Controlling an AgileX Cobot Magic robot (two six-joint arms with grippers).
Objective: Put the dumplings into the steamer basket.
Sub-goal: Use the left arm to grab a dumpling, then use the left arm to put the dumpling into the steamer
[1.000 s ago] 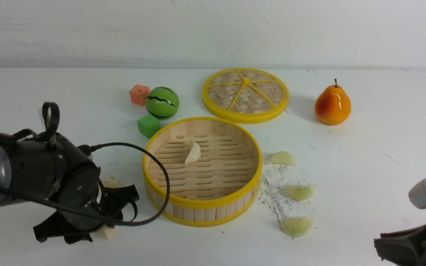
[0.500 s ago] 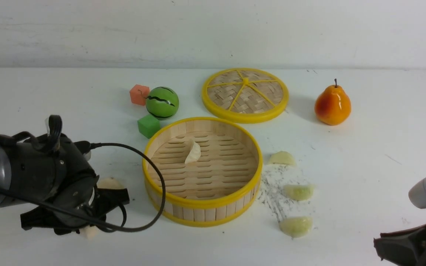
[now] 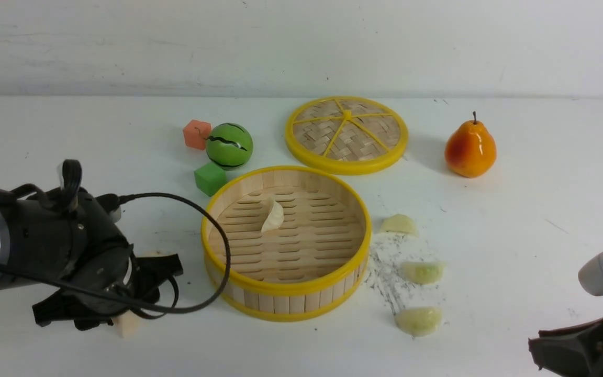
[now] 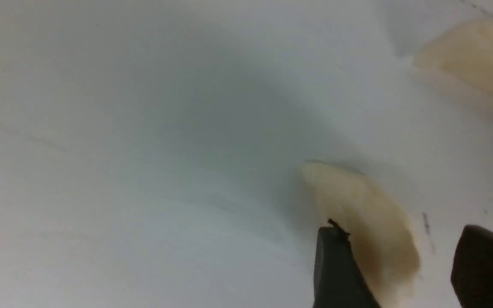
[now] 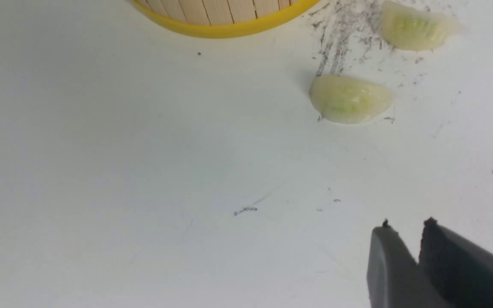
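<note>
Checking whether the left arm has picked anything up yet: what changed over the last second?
The left gripper shifted toward the robot's left and rose a little; the cream dumpling between its open jaws seems to have slid left with it, on the table, not gripped. Unchanged: the steamer basket with one dumpling inside, three dumplings to its right, the right gripper.

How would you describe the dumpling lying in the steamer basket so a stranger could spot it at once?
Find the round bamboo steamer basket with yellow rims, in the middle of the table. On its slatted floor lies one cream-white dumpling. It alone is inside; the rest lie outside.
</note>
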